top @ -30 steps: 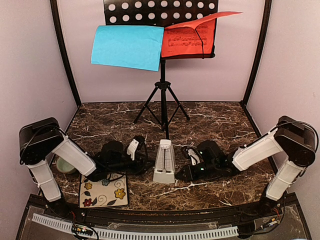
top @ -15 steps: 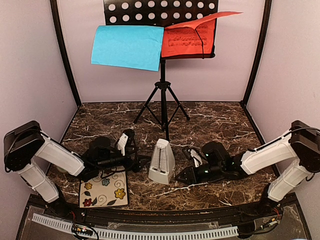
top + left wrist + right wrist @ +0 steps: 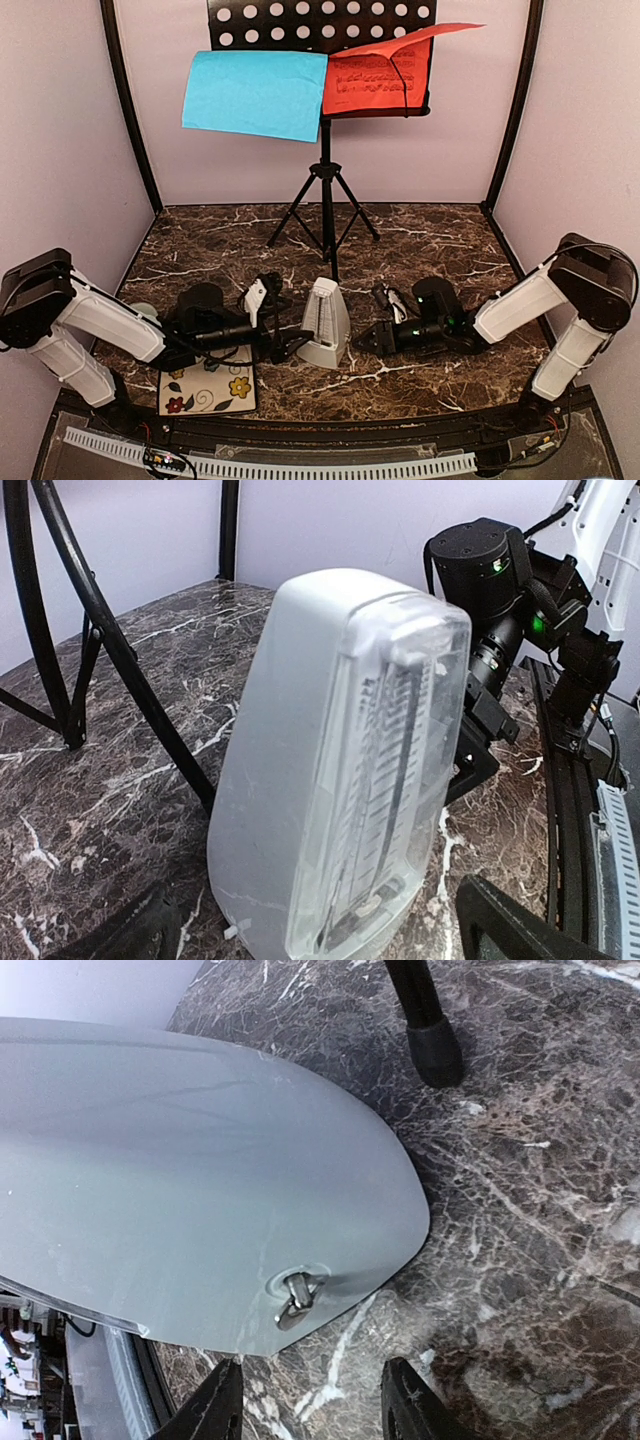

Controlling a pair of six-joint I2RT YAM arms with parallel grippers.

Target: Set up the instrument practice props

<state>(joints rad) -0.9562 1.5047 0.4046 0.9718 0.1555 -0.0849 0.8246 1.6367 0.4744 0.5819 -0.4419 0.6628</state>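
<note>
The white pyramid-shaped metronome [image 3: 322, 322] stands on the marble table in front of the black tripod music stand [image 3: 325, 185]. A blue sheet [image 3: 255, 95] and a red sheet [image 3: 375, 80] rest on the stand's perforated desk. My left gripper [image 3: 290, 346] is open at the metronome's left side; in the left wrist view the metronome [image 3: 340, 770] fills the space just ahead of the gripper [image 3: 320, 942]. My right gripper [image 3: 368, 340] is open, close to its right side. In the right wrist view this gripper [image 3: 312, 1410] faces the metronome's winding key [image 3: 297, 1296].
A flower-patterned tile [image 3: 205, 385] lies under my left arm, with a pale green bowl [image 3: 140, 312] partly hidden behind it. A tripod foot [image 3: 432, 1050] stands just beyond the metronome. Black frame posts and walls close in the table.
My left gripper has risen beside the metronome. My right gripper has stayed close to the metronome's other side. The metronome has shifted slightly left.
</note>
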